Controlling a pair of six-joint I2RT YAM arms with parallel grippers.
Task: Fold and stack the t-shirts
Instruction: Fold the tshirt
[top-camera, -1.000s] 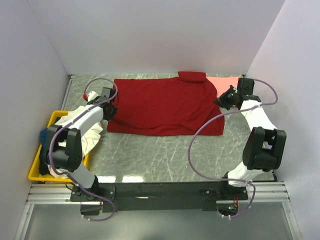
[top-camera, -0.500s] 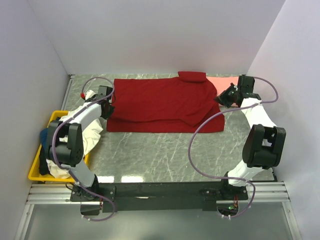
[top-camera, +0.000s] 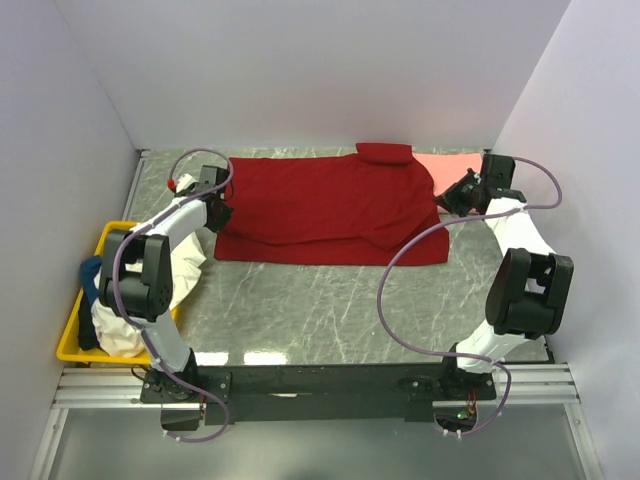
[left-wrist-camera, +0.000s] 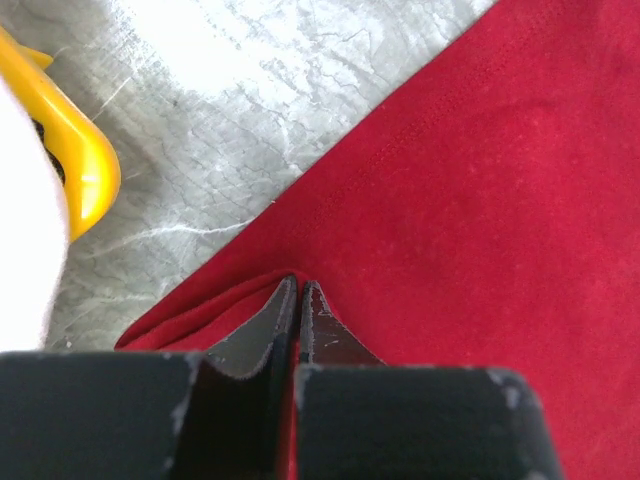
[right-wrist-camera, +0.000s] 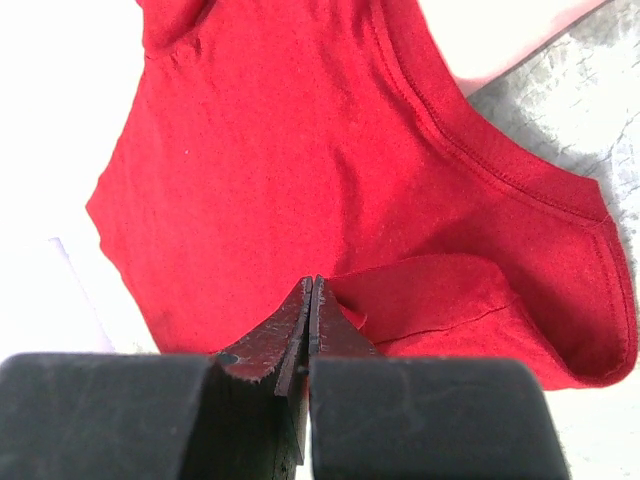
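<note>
Both of my end effectors are closed to a sliver, each pinching cloth. My left end effector grips a thin fold at the left edge of the dark red t-shirt. My right end effector nips a small tuck of the same shirt at its right side, beside a stitched hem. The shirt is soft, plain and matte. It lies spread sideways over the far half of the desk, with a doubled layer along its near edge and a bunched lump at the far edge. A salmon-pink shirt shows at the far right corner, just beside the red one. To my left, a cream-white shirt spills over the yellow bin, and a blue shirt lies in it.
</note>
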